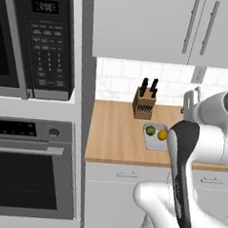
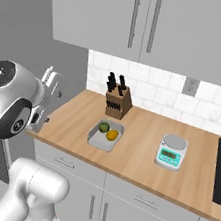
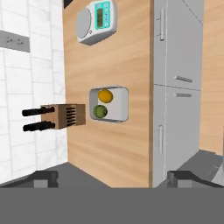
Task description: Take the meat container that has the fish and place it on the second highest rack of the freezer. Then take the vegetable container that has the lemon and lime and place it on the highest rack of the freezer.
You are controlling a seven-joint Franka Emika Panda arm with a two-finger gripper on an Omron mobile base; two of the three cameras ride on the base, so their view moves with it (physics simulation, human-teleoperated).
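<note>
While the end effector hangs released, it looks down on the lemon and lime.

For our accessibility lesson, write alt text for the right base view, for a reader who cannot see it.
A grey tray holding a lime and a lemon sits on a wooden counter, in front of a knife block and left of a kitchen scale. The robot's white arm rises at left.

Glossy white arm of rounded, bulbous segments, dark grey joint caps with a round black disc on the elbow housing, long black band with small pale markings down one link, two small dark square fingers, smooth white base shell
</note>
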